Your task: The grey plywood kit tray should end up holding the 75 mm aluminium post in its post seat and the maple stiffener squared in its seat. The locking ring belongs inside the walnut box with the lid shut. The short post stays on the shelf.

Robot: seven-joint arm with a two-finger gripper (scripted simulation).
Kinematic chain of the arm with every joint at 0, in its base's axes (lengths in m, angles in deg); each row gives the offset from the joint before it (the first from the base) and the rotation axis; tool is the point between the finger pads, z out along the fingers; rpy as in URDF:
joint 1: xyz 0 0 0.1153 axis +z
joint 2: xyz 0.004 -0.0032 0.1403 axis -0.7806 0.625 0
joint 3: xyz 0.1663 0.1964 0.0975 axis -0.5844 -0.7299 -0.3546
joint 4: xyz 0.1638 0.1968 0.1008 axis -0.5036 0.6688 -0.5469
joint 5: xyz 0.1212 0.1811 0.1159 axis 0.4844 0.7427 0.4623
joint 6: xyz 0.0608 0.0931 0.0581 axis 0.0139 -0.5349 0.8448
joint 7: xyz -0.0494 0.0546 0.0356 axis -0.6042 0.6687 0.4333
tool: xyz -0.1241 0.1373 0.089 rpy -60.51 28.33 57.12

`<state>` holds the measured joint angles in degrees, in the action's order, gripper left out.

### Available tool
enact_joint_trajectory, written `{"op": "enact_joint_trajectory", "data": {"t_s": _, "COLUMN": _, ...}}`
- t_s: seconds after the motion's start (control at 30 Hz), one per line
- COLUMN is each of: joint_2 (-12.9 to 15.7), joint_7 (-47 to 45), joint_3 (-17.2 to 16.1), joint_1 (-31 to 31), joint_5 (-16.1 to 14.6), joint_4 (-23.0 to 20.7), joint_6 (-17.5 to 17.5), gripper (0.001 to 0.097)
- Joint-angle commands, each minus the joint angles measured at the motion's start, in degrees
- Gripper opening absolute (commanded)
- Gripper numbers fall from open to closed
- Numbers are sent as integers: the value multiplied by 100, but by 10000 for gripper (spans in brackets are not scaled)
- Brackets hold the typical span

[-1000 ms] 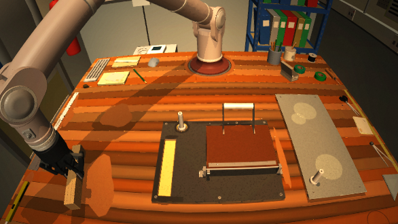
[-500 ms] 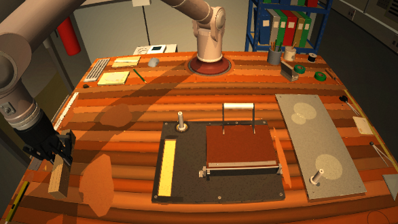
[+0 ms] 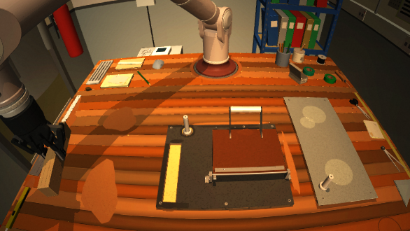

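I hold the maple stiffener (image 3: 50, 171), a pale wooden bar, in my closed gripper (image 3: 56, 148) at the table's far left edge. The bar hangs down from my fingers. The dark kit tray (image 3: 224, 168) lies in the middle of the table. A yellow slot (image 3: 172, 172) runs along the tray's left side. An aluminium post (image 3: 186, 124) stands upright in a ring at the tray's back left corner. The walnut box (image 3: 249, 148) sits on the tray with its lid down and a wire handle (image 3: 245, 119) behind it. A short post (image 3: 327, 181) stands on the grey shelf (image 3: 329, 148) to the right. I do not see the locking ring.
A pen cup (image 3: 282, 57) and a mug (image 3: 298, 55) stand at the back right, with tape rolls (image 3: 329, 78) nearby. A keyboard (image 3: 99, 71), notepads (image 3: 117, 80) and a mouse (image 3: 158, 64) lie at the back left. My arm's base (image 3: 215, 66) sits at the back centre.
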<state>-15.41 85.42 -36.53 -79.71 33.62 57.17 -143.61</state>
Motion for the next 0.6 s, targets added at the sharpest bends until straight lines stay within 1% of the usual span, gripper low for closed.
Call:
{"op": "enact_joint_trajectory", "data": {"t_s": 0.0, "joint_2": -12, "joint_7": 0, "joint_3": 0, "joint_1": 0, "joint_5": 0, "joint_4": -22, "joint_6": -14, "gripper": 80}}
{"op": "enact_joint_trajectory", "data": {"t_s": 0.2, "joint_2": -27, "joint_7": -1, "joint_3": 2, "joint_1": 1, "joint_5": 1, "joint_4": -70, "joint_6": -78, "gripper": 80}}
{"op": "enact_joint_trajectory", "data": {"t_s": 0.57, "joint_2": -31, "joint_7": -1, "joint_3": 2, "joint_1": 1, "joint_5": 2, "joint_4": -80, "joint_6": -89, "gripper": 80}}
